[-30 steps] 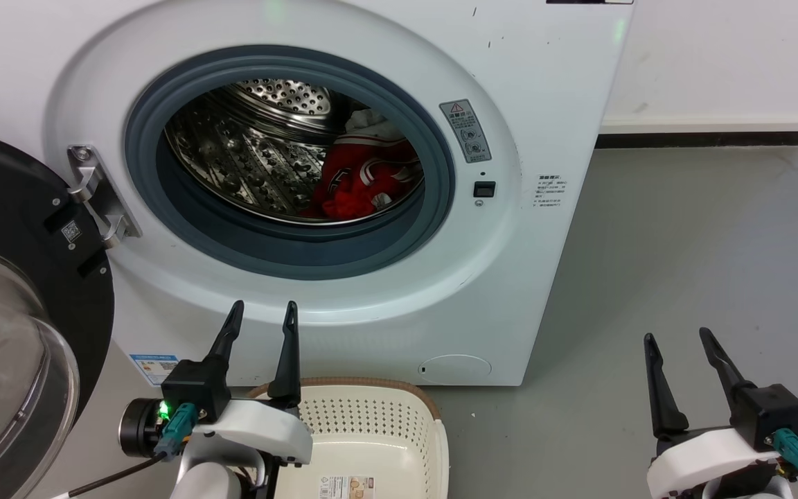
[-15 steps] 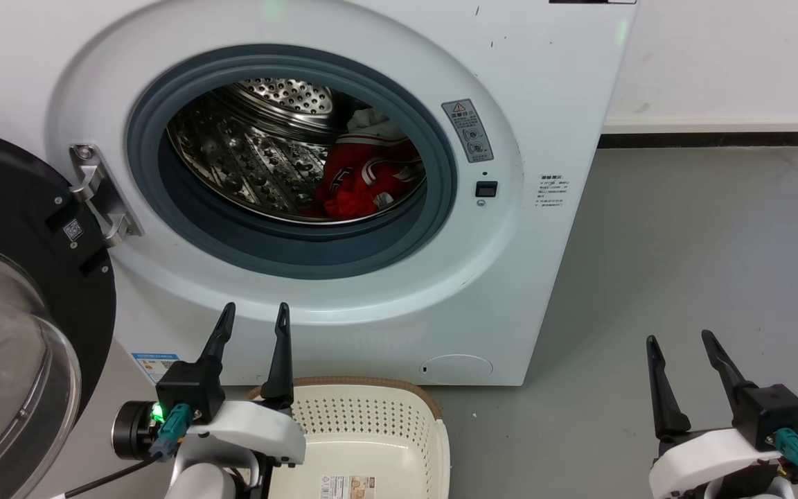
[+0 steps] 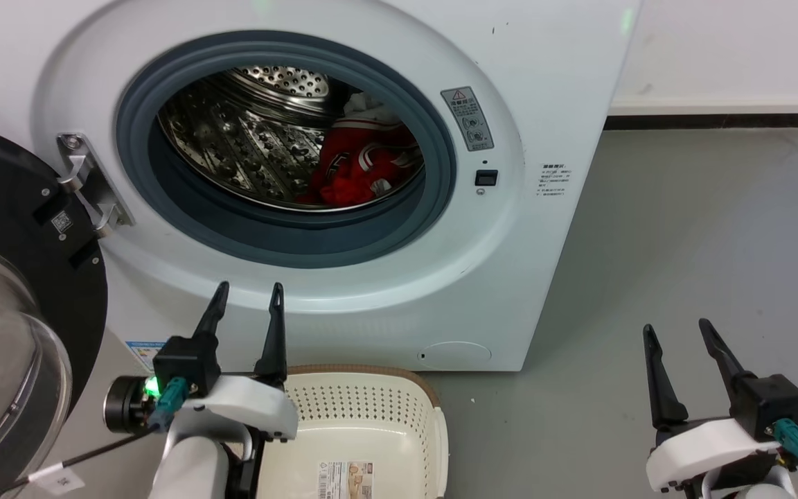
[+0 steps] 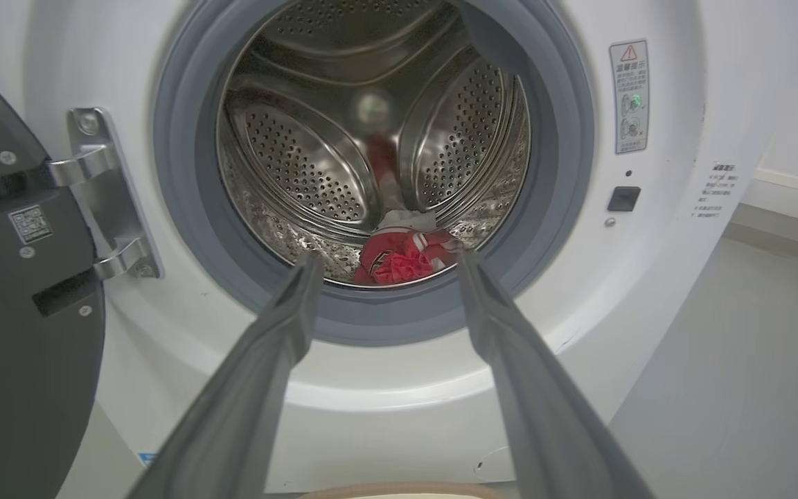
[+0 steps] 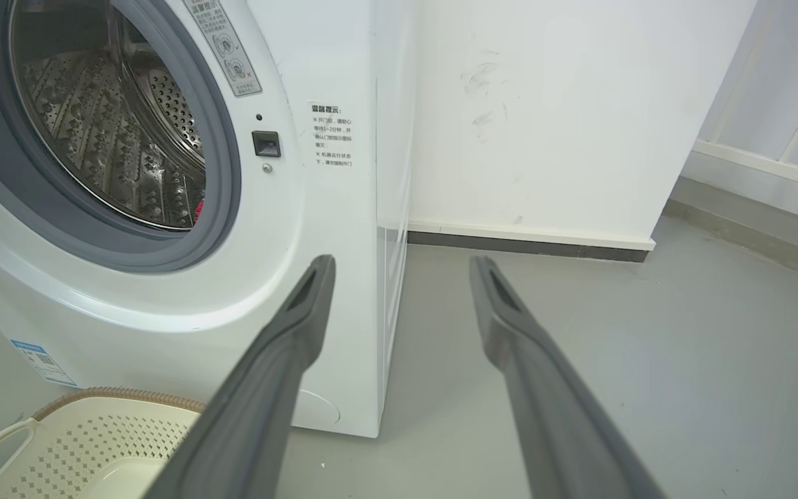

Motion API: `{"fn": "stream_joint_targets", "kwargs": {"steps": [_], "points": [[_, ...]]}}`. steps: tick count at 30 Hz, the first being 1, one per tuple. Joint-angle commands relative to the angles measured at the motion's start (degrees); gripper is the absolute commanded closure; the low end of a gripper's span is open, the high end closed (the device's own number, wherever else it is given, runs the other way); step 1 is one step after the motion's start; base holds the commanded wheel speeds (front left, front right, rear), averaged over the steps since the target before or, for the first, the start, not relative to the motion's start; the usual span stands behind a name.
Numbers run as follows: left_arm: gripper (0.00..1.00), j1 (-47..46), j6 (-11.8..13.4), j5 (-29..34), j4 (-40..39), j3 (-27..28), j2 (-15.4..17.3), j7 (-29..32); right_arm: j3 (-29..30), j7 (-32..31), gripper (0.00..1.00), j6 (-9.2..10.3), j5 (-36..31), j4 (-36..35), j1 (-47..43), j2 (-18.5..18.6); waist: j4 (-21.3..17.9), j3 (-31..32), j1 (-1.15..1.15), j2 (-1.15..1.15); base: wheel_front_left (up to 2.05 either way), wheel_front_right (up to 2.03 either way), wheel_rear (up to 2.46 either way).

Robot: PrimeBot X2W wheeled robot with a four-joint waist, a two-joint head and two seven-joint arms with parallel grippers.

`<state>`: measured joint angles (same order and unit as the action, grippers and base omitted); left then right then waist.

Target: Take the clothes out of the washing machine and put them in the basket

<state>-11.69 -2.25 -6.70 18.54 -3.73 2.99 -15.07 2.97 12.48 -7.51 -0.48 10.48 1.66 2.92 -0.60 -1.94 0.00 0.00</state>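
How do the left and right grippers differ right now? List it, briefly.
The left gripper sits before the washing machine's porthole, near the basket's back rim; the right gripper stands off to the machine's right, over grey floor. The left wrist view frames the red clothes between its jaws; the right wrist view frames the machine's corner and the wall. Both have jaws apart, holding nothing.
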Motion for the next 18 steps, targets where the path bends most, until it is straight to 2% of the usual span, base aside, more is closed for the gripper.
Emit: {"fn": "stream_joint_targets", "kwargs": {"steps": [1, 8, 18], "points": [[0.0, -1.1, -0.1, 0.3, 0.4, 0.2, 0.4, -0.2, -0.2, -0.1, 0.0, 0.04, 0.2, -0.4, 1.2, -0.1, -0.5, -1.0, 0.0, 0.0, 0.0, 0.0, 0.0], [0.0, -9.4, -0.9, 0.9, 4.9, 1.9, 2.0, -0.2, -1.0, -0.2, 0.0, 0.04, 0.9, -2.1, 3.7, -0.1, -3.6, -7.0, 0.0, 0.0, 0.0, 0.0, 0.0], [0.0, -26.2, -2.5, 1.0, 17.2, 3.0, 7.2, 0.3, -2.9, 1.3, 0.0, 0.04, 3.4, -2.8, 9.0, -0.1, -10.1, -18.5, 0.0, 0.0, 0.0, 0.0, 0.0]]}}
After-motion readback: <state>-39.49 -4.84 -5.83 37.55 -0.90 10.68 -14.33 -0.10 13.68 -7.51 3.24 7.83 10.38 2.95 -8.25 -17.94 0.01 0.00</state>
